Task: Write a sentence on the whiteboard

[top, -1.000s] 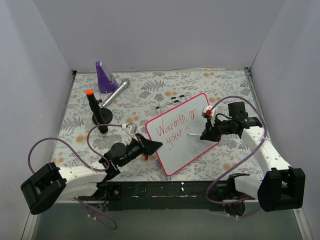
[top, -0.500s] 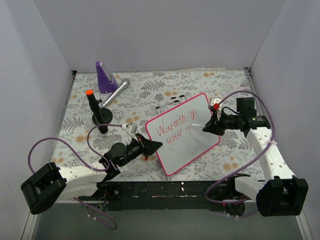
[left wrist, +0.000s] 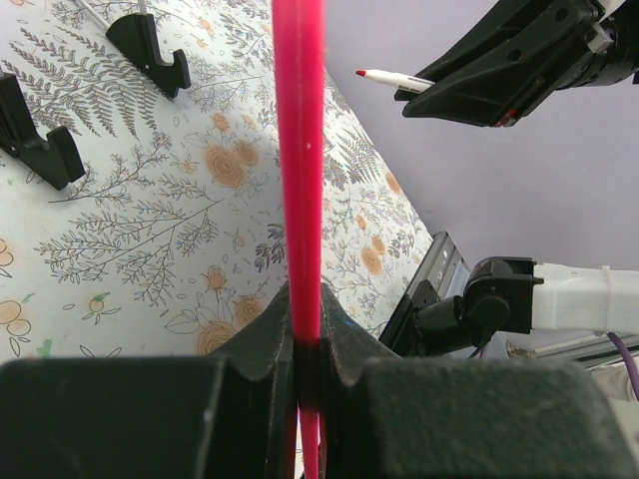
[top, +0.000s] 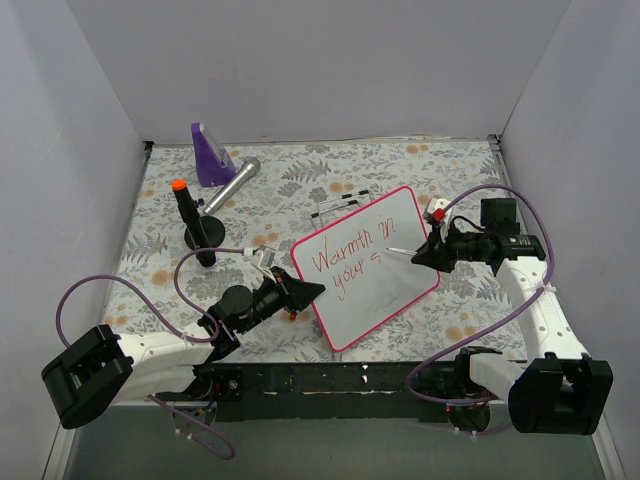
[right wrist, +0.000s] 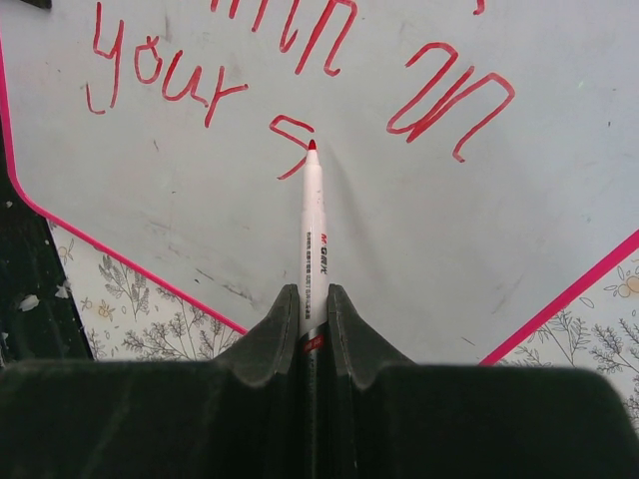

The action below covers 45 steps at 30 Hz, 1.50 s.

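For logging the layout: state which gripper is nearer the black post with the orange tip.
Left. The left gripper, clamped on the left edge of the whiteboard, sits right of the post, toward the arms; the right gripper, holding the pen, is beyond the board, farther right.

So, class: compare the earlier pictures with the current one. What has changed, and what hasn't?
The right pincer, shut on the marker, drew back to the right, and its tip left the "s". The left pincer still clamps the frame of the whiteboard. Whiteboard and sentence look unchanged.
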{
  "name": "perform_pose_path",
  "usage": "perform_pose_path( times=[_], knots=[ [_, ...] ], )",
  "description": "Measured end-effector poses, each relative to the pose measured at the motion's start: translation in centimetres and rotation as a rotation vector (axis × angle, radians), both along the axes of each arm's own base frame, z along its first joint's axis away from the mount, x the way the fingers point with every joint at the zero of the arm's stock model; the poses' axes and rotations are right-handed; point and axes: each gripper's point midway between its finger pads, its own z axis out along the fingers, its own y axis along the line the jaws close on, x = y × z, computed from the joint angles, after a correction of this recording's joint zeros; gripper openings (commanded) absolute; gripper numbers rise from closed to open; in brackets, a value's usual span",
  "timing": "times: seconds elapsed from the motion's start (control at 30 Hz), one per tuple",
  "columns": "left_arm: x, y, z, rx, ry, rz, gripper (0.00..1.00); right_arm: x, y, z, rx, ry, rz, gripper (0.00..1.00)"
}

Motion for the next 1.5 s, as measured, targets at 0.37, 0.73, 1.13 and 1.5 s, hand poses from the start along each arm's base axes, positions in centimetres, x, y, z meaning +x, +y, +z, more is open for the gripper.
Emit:
perform_pose_path(
  times=[0.37,0.73,1.13,1.5],
  knots=[
    [0.0,0.0,0.0,0.000,0.000,0.000,0.00,-0.1,0.0,-0.4,-0.008,-0.011,0.011,0.01],
    [0.0,0.0,0.0,0.000,0.000,0.000,0.00,0.3,-0.2,-0.9,-0.017,-0.017,0.007,0.01],
    [0.0,0.0,0.0,0.000,0.000,-0.001,0.00,0.9,-0.5,-2.4,-0.042,0.035,-0.010,0.01],
    [0.0,0.0,0.0,0.001,-0.004,-0.004,0.00,1.0,0.1,-2.9,-0.048,0.044,0.013,0.01]
  ],
)
